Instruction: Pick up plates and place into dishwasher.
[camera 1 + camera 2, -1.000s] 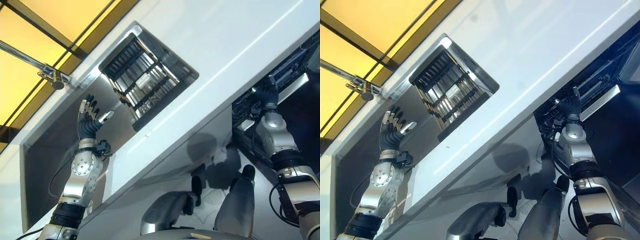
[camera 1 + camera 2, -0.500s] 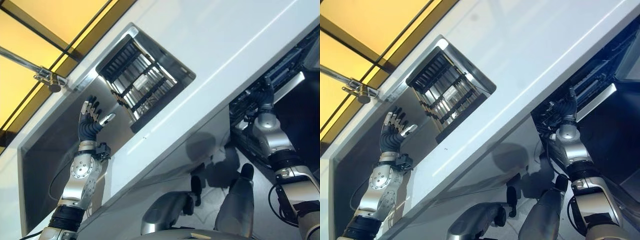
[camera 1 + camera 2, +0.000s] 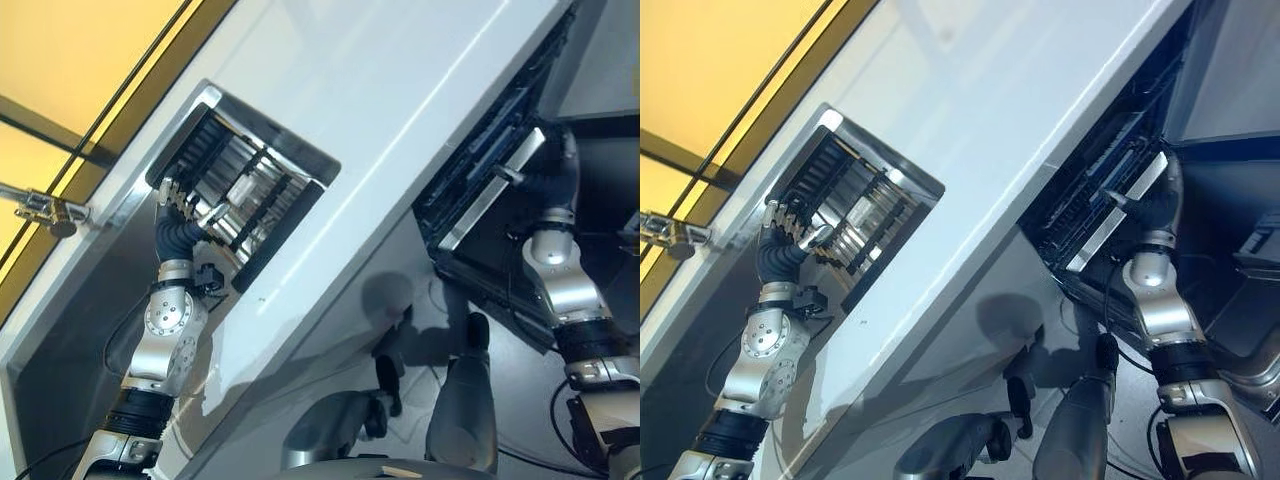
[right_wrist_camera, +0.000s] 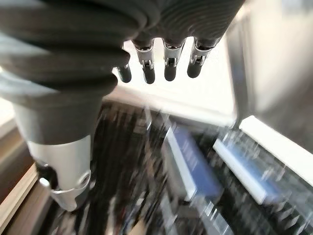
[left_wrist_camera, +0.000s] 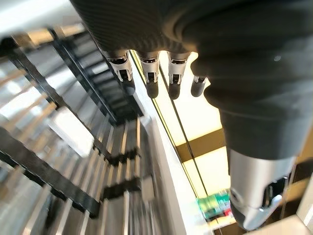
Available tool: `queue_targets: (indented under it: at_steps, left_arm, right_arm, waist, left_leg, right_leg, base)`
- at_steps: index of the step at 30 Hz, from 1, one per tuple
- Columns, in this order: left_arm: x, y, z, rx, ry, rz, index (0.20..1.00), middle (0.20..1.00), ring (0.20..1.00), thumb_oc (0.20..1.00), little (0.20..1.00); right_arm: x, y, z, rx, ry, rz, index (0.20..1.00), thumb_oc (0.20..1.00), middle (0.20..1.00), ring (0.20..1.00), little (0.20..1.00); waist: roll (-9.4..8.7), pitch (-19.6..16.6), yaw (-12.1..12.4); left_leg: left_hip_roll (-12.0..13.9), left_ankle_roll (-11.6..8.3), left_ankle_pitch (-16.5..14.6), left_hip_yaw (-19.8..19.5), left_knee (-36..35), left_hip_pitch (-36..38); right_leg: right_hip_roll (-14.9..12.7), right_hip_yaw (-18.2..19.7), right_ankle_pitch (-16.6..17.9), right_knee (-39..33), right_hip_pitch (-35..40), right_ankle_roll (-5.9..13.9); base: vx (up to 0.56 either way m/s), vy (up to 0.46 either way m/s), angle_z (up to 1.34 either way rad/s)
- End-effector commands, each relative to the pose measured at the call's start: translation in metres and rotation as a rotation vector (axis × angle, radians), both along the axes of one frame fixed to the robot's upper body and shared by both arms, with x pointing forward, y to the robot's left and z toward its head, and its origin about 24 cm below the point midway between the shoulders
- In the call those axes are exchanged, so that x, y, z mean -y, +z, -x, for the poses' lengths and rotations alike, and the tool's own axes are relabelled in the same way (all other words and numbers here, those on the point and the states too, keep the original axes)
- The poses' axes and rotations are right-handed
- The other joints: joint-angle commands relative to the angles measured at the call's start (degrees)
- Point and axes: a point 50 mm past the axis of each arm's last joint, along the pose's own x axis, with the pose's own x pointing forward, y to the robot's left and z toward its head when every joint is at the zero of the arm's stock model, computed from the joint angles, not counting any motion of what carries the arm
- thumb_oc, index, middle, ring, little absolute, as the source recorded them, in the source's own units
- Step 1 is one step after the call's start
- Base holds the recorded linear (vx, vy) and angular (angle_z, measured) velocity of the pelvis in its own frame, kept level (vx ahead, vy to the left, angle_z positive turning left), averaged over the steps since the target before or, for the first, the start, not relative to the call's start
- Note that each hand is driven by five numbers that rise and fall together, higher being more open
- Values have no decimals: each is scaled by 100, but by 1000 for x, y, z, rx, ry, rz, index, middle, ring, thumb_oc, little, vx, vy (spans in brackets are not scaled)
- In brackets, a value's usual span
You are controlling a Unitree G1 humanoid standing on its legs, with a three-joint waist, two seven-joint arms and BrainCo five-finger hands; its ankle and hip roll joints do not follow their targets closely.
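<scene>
While left hand (image 3: 178, 212) nears rack (image 3: 245, 190), fingers (image 5: 150, 83) straight.

dish rack (image 3: 245, 195): dark frame with silver slats, sits inside a recess in the white counter, at the far end of the steel sink.
white block: one small piece on the rack's slats.
dishwasher (image 3: 480, 175): open below the counter edge, dark interior; upper rack with a pale front bar pulled out.
blue strips (image 4: 188, 164): parts of the dishwasher rack, blurred.
</scene>
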Motion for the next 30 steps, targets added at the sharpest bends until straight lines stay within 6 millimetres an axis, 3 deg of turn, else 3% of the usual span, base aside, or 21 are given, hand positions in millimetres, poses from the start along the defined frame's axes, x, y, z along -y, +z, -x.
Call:
queue_targets:
  at_steps: [1,4,8,12,16,19,23,30]
  left_arm:
    - [-20,20,10,105,76,-43,1000,1000,1000,1000,1000]
    - [-20,20,11,106,80,-41,1000,1000,1000,1000,1000]
    - [-22,15,14,100,90,-36,1000,1000,1000,1000,1000]
    - [-23,8,17,81,113,-22,1000,1000,1000,1000,1000]
    - [-27,0,22,51,128,-20,1000,1000,1000,1000,1000]
    - [-28,-6,24,25,134,-27,1000,1000,1000,1000,1000]
    - [-21,-17,21,-7,124,-9,1000,1000,1000,1000,1000]
    - [-13,-18,5,7,104,40,1000,1000,1000,1000,1000]
  right_arm:
    - [4,26,17,145,-31,86,1000,1000,1000,1000,1000]
    - [11,19,30,192,-108,49,1000,1000,1000,1000,1000]
    - [18,-5,53,242,-225,-53,1000,1000,1000,1000,1000]
    - [21,-43,77,183,-351,-79,1000,1000,1000,1000,1000]
    - [20,-88,98,68,-413,-244,1000,1000,1000,1000,1000]
    - [21,-108,113,2,-449,-292,1000,1000,1000,1000,1000]
    - [24,-120,117,35,-416,-457,1000,1000,1000,1000,1000]
    - [34,-128,116,130,-397,-571,1000,1000,1000,1000,1000]
  waist:
    - [-129,-240,-158]
    - [-209,-287,-250]
    - [-332,-407,-348]
    - [-453,-659,-430]
    - [-558,-941,-501]
    - [-586,-1041,-565]
    - [-452,-935,-696]
    - [-31,-508,-1027]
  left_leg:
    - [-97,-116,-126,-93,716,-636]
    - [-7,-128,-143,-19,659,-558]
    - [70,-121,-178,21,545,-409]
    - [110,-104,-215,48,414,-197]
    - [130,-83,-285,89,272,83]
    - [98,-48,-363,120,281,205]
    - [-3,19,-510,158,565,178]
    - [-123,59,-784,450,1257,-223]
  right_leg:
    - [-376,544,-417,159,393,179]
    - [-294,540,-467,83,456,205]
    - [-183,528,-523,-33,608,221]
    - [-92,546,-530,-214,867,232]
    - [-53,600,-518,-407,1165,245]
    - [-63,658,-507,-406,1249,260]
    - [-134,826,-584,14,1051,223]
    - [-340,1175,-616,550,485,188]
  base:
    - [-89,-120,-27]
    - [-84,-88,-19]
    - [-55,-44,-19]
    - [16,3,-15]
    - [86,40,-20]
    - [100,76,-21]
    - [54,183,-13]
    - [-41,168,-17]
